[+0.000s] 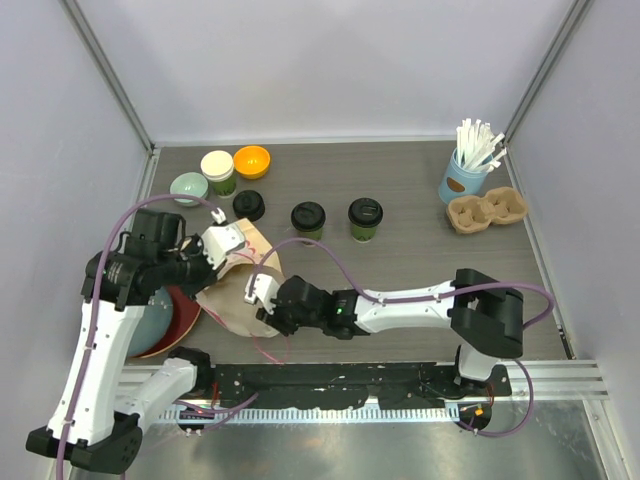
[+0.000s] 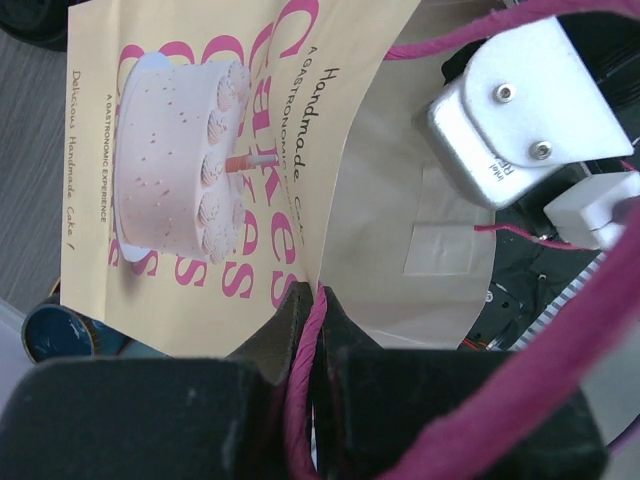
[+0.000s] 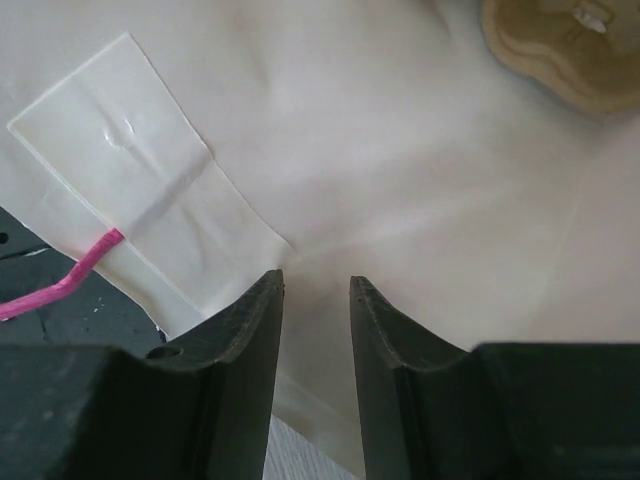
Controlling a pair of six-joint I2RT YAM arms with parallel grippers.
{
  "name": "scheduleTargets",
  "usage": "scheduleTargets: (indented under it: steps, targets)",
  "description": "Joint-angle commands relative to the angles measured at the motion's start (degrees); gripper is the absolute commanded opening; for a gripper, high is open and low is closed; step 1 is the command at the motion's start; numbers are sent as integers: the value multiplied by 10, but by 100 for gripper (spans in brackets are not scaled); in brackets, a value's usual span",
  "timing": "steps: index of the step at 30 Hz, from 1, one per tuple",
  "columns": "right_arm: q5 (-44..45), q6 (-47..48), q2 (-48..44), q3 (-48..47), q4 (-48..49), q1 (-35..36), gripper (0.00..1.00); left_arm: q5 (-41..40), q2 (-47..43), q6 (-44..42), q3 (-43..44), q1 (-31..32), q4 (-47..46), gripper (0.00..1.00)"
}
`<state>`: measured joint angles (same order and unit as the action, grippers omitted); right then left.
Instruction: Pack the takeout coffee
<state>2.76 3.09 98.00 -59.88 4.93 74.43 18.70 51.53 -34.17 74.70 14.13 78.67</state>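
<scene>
- The paper bag [image 1: 228, 300], printed with a cake, is held tilted at the counter's [image 1: 420, 270] 8 o'clock side.
- Its pink cord handle [image 2: 304, 370] is clamped in the left claw [image 2: 308, 300].
- The right claw [image 3: 315, 290] is set against the bag's plain paper, narrowly parted.
- Left coffee cup [image 1: 308, 222] and right coffee cup [image 1: 365, 220], black-lidded, are stood upright at 1 o'clock from the bag.

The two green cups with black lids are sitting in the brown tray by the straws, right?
Not quite. The two green cups, one and the other, with black lids stand on the table, not in the brown tray by the straws. The tray's pockets are empty. The top external view shows it.
</scene>
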Motion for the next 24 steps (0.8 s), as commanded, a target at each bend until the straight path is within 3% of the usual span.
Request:
scheduleTargets:
  steps: [1,8,14,17,24]
  targets:
    - [78,9,-56,55,114,26,41,48,-1,-11,3,0,165,0]
    - [99,34,-76,153,340,47,53,62,-43,-64,-41,-1,165,0]
    - [95,71,-77,157,446,47,59,87,-35,-69,-82,0,165,0]
    - [66,75,-66,158,497,47,60,95,-47,-62,-82,0,163,0]
    - [44,50,-47,128,517,46,56,75,-88,9,-49,0,103,0]
